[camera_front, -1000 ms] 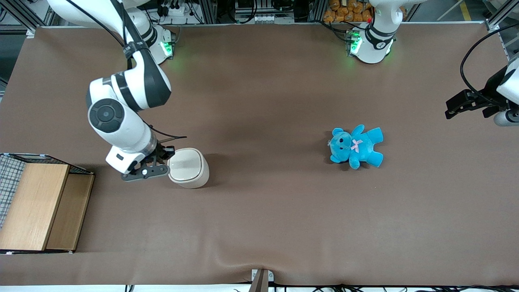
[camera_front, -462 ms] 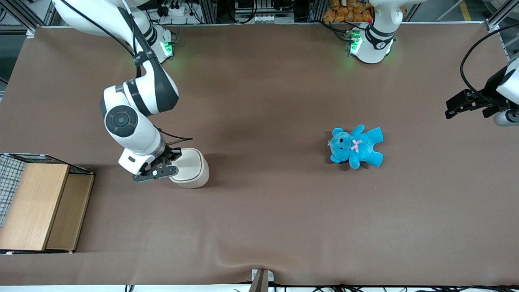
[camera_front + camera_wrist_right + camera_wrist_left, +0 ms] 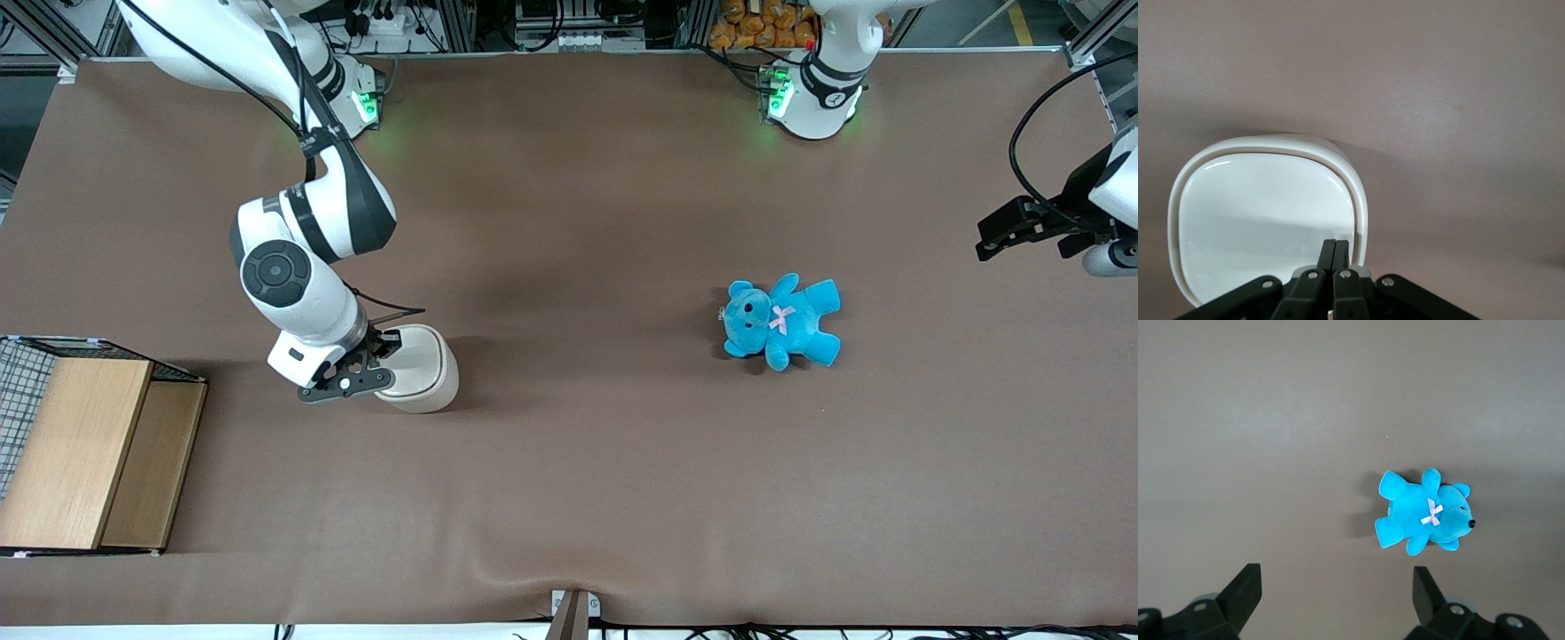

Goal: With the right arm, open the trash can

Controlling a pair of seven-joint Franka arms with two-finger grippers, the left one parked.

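Note:
The trash can (image 3: pixel 422 373) is a small cream-white bin with a flat lid, standing on the brown table toward the working arm's end. Its lid lies flat and closed in the right wrist view (image 3: pixel 1265 213). My right arm (image 3: pixel 293 276) reaches down beside it. My gripper (image 3: pixel 384 348) is over the lid's edge, its fingers pressed together with nothing between them. In the right wrist view the gripper (image 3: pixel 1336 248) is above the lid close to the rim. I cannot tell whether the fingertips touch the lid.
A wooden box with wire mesh (image 3: pixel 84 449) stands at the working arm's end, nearer the front camera than the can. A blue teddy (image 3: pixel 782 322) lies toward the parked arm's end and shows in the left wrist view (image 3: pixel 1425 519).
My right arm has lowered the gripper toward the trash can's lid. The can and teddy have not moved.

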